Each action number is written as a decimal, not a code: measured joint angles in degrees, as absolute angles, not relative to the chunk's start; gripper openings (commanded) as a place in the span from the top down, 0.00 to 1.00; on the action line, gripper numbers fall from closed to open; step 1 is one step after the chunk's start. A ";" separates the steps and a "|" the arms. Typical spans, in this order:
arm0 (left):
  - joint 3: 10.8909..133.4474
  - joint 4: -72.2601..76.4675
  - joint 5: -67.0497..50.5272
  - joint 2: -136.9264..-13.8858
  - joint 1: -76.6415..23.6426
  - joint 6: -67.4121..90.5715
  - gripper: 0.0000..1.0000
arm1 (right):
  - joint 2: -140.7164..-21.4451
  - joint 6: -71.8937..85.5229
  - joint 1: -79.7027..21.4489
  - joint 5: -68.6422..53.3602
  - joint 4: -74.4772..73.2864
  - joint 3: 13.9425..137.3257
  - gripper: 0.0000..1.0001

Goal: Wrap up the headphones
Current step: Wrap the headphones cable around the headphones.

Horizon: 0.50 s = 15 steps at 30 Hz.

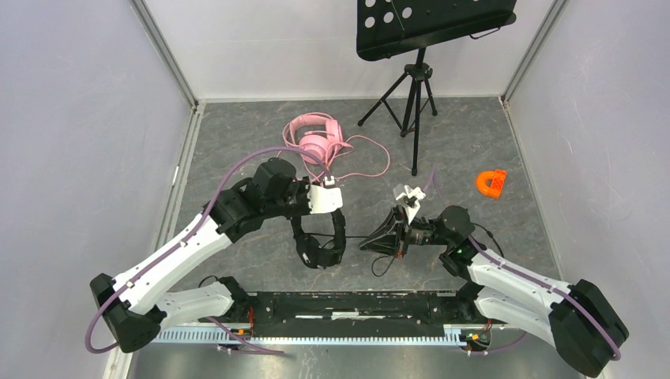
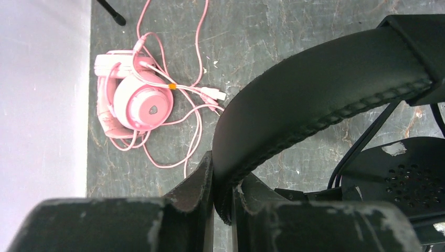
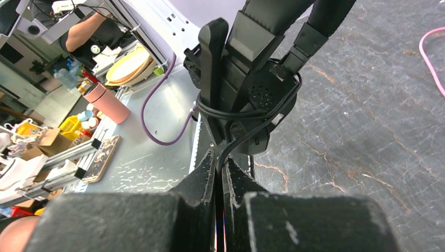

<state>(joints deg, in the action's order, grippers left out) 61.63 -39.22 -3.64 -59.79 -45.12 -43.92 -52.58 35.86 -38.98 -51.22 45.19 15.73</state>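
The black headphones [image 1: 320, 251] hang above the floor by their padded headband [image 2: 315, 105], and my left gripper [image 2: 223, 170] [image 1: 328, 197] is shut on that band. Their thin black cable [image 3: 236, 113] loops around the folded earcups [image 3: 257, 94]. My right gripper [image 3: 219, 163] [image 1: 367, 243], just right of the headset, is shut on a strand of this cable. The pink headphones [image 1: 316, 138] [image 2: 134, 97] lie on the floor beyond my left gripper, with their long pink cable [image 1: 371, 158] loose around them.
A black music stand on a tripod [image 1: 415, 87] stands at the back centre. A small orange plastic piece [image 1: 491, 183] lies on the floor at the right. Grey walls close in both sides, and a metal rail [image 1: 340, 304] runs along the near edge.
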 measured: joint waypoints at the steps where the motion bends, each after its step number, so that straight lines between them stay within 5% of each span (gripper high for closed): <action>1: 61.17 -39.22 -3.90 -59.88 -45.19 -44.25 0.98 | -53.28 36.32 -38.96 -51.24 45.58 15.73 0.93; 15: 59.90 -34.44 -1.06 -62.17 -45.45 -44.47 0.98 | -56.47 47.31 -38.96 -51.64 56.03 14.28 0.83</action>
<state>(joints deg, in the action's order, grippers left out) 59.90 -34.44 -1.06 -62.17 -45.45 -44.47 -56.47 47.31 -38.96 -51.64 56.03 14.28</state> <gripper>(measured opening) 0.183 0.126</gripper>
